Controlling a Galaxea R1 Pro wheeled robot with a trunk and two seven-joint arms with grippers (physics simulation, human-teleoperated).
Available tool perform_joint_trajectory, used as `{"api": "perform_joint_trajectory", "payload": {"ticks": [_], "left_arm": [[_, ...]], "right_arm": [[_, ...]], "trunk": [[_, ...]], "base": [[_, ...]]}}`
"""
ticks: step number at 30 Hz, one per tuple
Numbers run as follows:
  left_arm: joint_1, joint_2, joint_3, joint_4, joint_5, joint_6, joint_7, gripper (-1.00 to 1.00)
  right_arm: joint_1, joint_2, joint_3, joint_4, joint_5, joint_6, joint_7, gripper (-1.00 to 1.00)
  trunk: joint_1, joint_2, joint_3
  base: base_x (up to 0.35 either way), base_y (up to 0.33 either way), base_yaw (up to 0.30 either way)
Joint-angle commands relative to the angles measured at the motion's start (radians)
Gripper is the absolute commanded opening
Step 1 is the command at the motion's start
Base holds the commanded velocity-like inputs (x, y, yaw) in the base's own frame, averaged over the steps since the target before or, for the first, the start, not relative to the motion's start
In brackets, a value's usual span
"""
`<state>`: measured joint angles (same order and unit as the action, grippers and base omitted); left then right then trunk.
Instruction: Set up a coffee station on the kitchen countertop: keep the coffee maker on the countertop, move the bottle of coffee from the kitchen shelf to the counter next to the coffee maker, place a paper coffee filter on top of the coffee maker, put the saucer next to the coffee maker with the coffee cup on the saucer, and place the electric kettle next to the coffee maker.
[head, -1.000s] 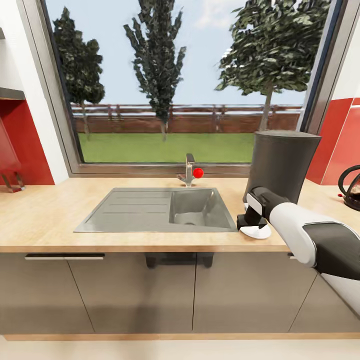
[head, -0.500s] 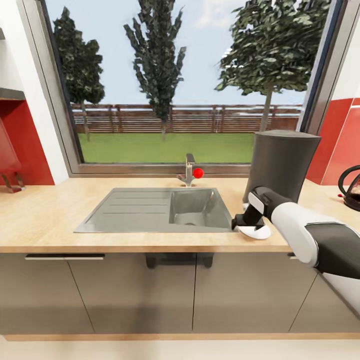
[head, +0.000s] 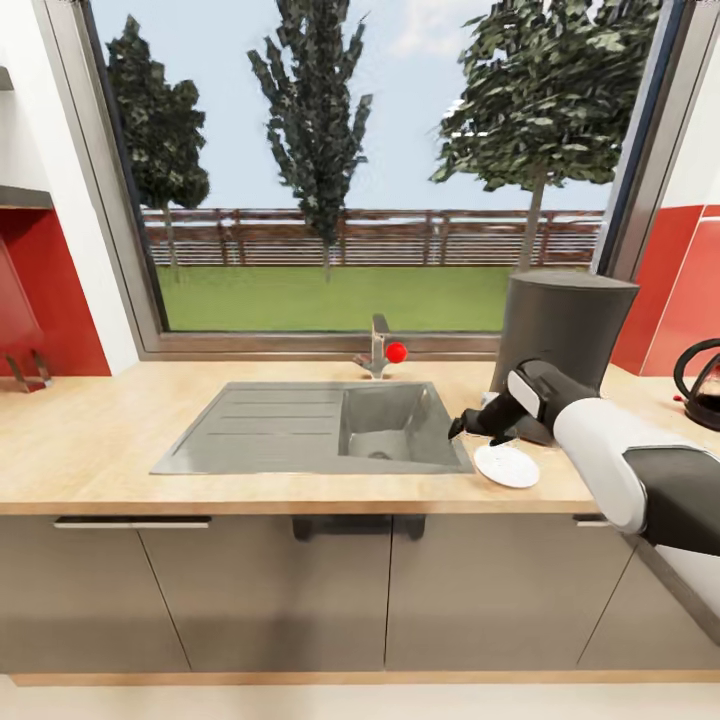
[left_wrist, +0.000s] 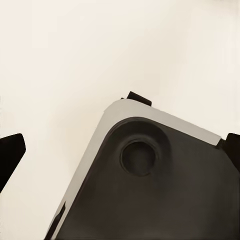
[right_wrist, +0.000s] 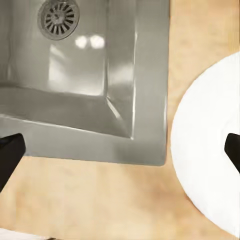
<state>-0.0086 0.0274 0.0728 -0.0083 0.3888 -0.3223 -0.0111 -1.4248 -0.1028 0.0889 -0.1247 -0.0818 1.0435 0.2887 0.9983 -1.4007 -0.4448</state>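
Steel sink (head: 300, 425), tap (head: 379, 345), window (head: 350, 160)

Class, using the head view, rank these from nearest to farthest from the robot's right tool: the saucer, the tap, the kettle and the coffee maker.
1. Saucer: on the counter just below the right tool.
2. Coffee maker: directly behind the arm.
3. Tap: behind the sink, by the window.
4. Kettle: at the counter's far right.

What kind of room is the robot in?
It looks like a kitchen: there is a grey metal sink set into a light wooden countertop, with a tall dark grey coffee maker standing beside it.
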Motion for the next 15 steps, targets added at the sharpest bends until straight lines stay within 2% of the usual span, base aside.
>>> {"api": "perform_joint_trajectory", "payload": {"ticks": [1, 2, 3, 4, 5, 6, 8, 9, 11, 12, 15], "left_arm": [[-0.001, 0.0, 0.007, 0.001, -0.003, -0.002, -0.001, 1.0], [-0.001, 0.0, 0.007, 0.001, -0.004, -0.002, -0.001, 1.0], [-0.001, 0.0, 0.007, 0.0, -0.005, -0.002, -0.001, 1.0], [-0.001, 0.0, 0.007, 0.0, -0.006, -0.001, -0.001, 1.0], [-0.001, 0.001, 0.007, -0.001, -0.006, -0.001, -0.001, 1.0], [-0.001, 0.001, 0.007, -0.001, -0.006, -0.001, -0.001, 1.0], [-0.001, 0.001, 0.006, -0.001, -0.007, -0.001, -0.003, 1.0], [-0.001, 0.0, 0.006, -0.001, -0.008, -0.001, -0.006, 1.0], [-0.001, 0.0, 0.006, -0.001, -0.008, -0.001, -0.009, 1.0], [-0.001, 0.001, 0.007, -0.001, -0.008, -0.001, -0.01, 1.0], [-0.001, 0.002, 0.006, -0.001, -0.009, -0.003, -0.011, 1.0]], "right_arm": [[0.0, -0.006, 0.009, -0.013, -0.013, 0.004, 0.015, 1.0], [0.0, -0.033, 0.01, -0.054, -0.035, 0.004, 0.077, 1.0], [0.0, -0.046, 0.01, -0.065, -0.044, 0.004, 0.112, 1.0], [0.0, -0.064, 0.011, -0.071, -0.06, 0.004, 0.209, 1.0], [0.0, -0.07, 0.011, -0.068, -0.064, 0.004, 0.268, 1.0], [0.0, -0.072, 0.012, -0.065, -0.066, 0.004, 0.3, 1.0], [0.0, -0.074, 0.013, -0.053, -0.066, 0.004, 0.412, 1.0], [0.0, -0.074, 0.016, -0.043, -0.063, 0.004, 0.525, 1.0], [0.0, -0.072, 0.018, -0.024, -0.055, 0.004, 0.643, 1.0], [0.0, -0.07, 0.02, -0.011, -0.05, 0.004, 0.686, 1.0], [0.002, -0.066, 0.033, 0.016, -0.043, 0.004, 0.745, 1.0]], "trunk": [[-0.004, 0.007, 0.002], [-0.008, 0.014, 0.005], [-0.012, 0.021, 0.008], [-0.015, 0.028, 0.011], [-0.019, 0.035, 0.015], [-0.023, 0.042, 0.018], [-0.031, 0.056, 0.024], [-0.035, 0.063, 0.027], [-0.042, 0.077, 0.033], [-0.046, 0.084, 0.037], [-0.054, 0.098, 0.043]], "base": [[0.0, 0.0, 0.0], [0.0, 0.0, 0.0], [0.0, 0.0, 0.0], [0.0, 0.0, 0.0], [0.0, 0.0, 0.0], [0.0, 0.0, 0.0], [0.0, 0.0, 0.0], [0.0, 0.0, 0.0], [0.0, 0.0, 0.0], [0.0, 0.0, 0.0], [0.0, 0.0, 0.0]]}}
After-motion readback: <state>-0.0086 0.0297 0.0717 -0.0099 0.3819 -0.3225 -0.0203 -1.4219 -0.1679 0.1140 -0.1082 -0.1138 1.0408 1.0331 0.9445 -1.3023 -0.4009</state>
